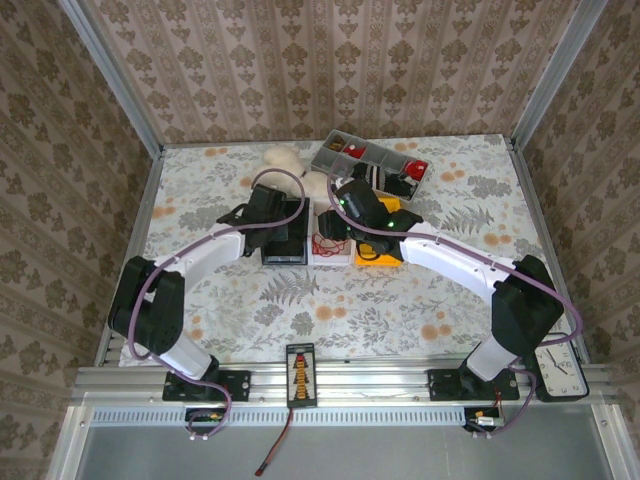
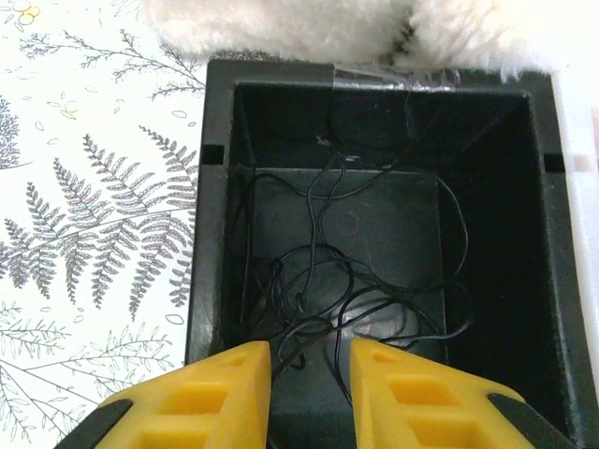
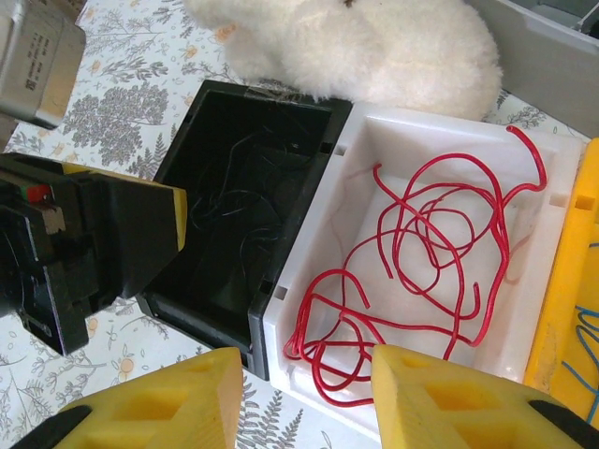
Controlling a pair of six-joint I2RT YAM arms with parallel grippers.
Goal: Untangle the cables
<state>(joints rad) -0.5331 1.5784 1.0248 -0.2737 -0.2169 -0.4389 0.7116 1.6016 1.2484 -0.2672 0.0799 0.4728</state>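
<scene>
The cables lie sorted in three small bins side by side. A black cable (image 2: 318,281) is loosely coiled in the black bin (image 2: 217,187). My left gripper (image 2: 311,374) hangs over this bin's near end, its yellow fingers a little apart, with a few black strands running through the gap. A red cable (image 3: 421,234) sprawls in loops in the white bin (image 3: 309,271). My right gripper (image 3: 304,379) is open above that bin's near corner and holds nothing. A bit of blue cable (image 3: 588,360) shows in the yellow bin (image 3: 571,262).
A white plush toy (image 3: 374,47) lies just behind the bins. A grey compartment tray (image 1: 375,155) with small parts stands at the back. A clock (image 1: 560,370) sits by the right arm's base. In the top view both grippers meet over the bins (image 1: 325,245).
</scene>
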